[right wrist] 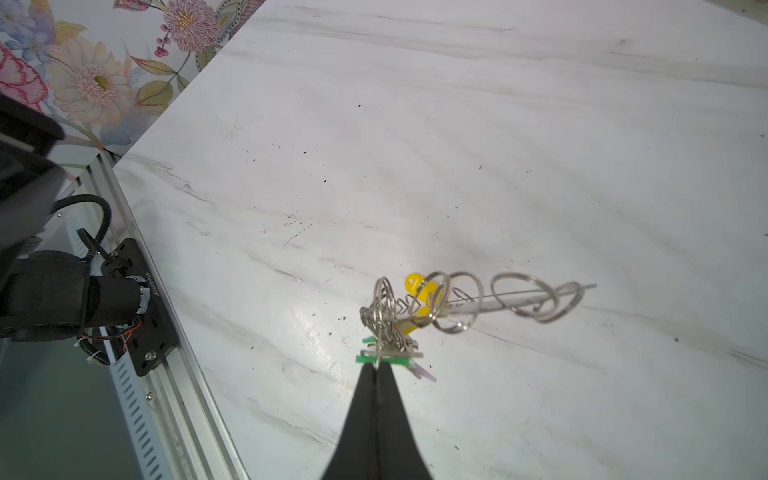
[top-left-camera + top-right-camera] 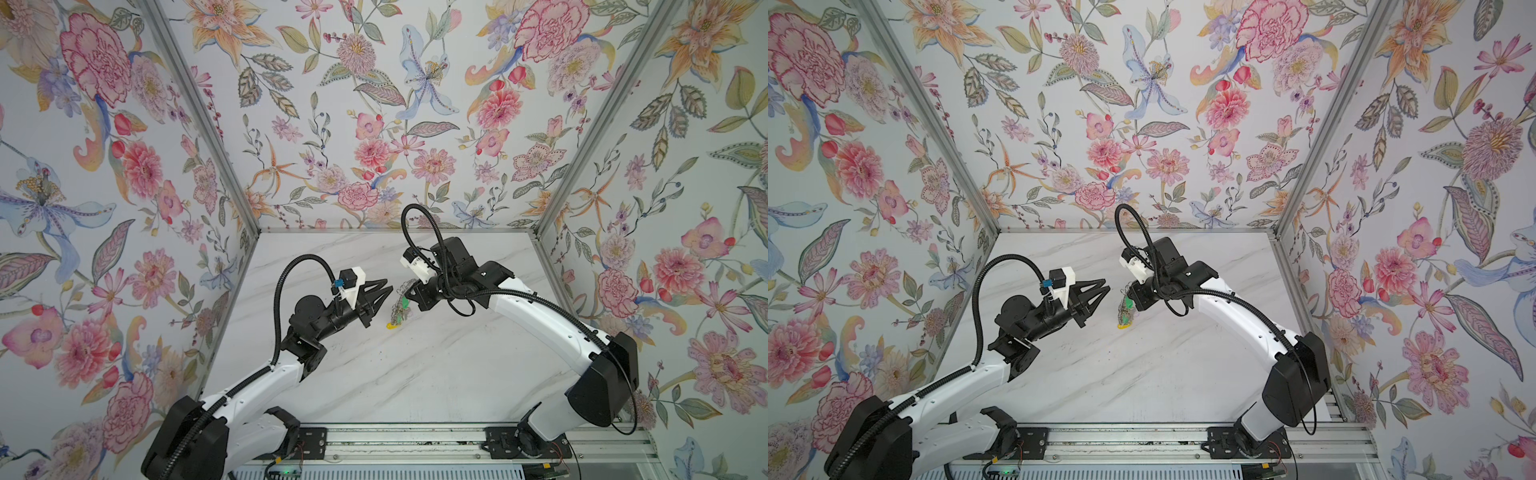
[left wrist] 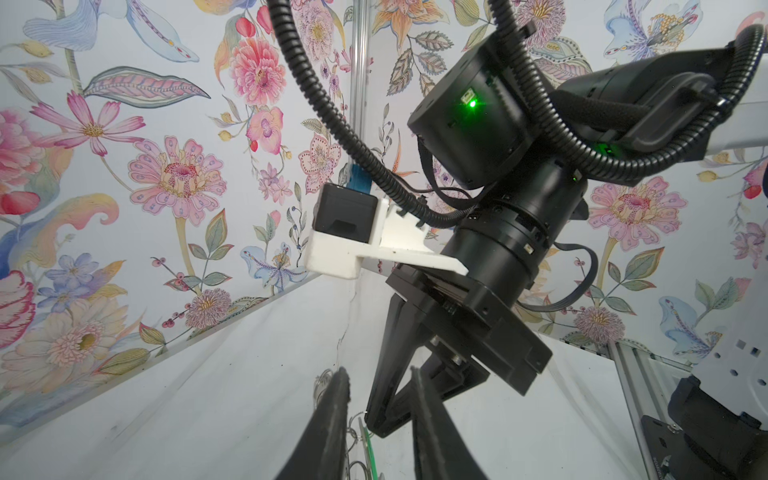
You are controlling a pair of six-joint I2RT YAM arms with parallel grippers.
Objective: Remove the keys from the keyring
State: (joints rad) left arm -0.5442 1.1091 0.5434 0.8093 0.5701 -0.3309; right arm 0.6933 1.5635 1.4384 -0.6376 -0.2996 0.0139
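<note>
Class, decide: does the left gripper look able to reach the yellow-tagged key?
Probably yes: the left gripper, jaws apart, is beside the keyring; the yellow-tagged key sticks out unblocked, away from the right gripper.

Stereo pair overhead, sharing the whole table (image 2: pixel 395 374), wrist views close-in, left seemingly tilted upward.

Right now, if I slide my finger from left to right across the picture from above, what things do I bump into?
In a top view: left wrist camera → left gripper, open → keyring, hanging above the table → right gripper, shut on the keyring → right arm.
</note>
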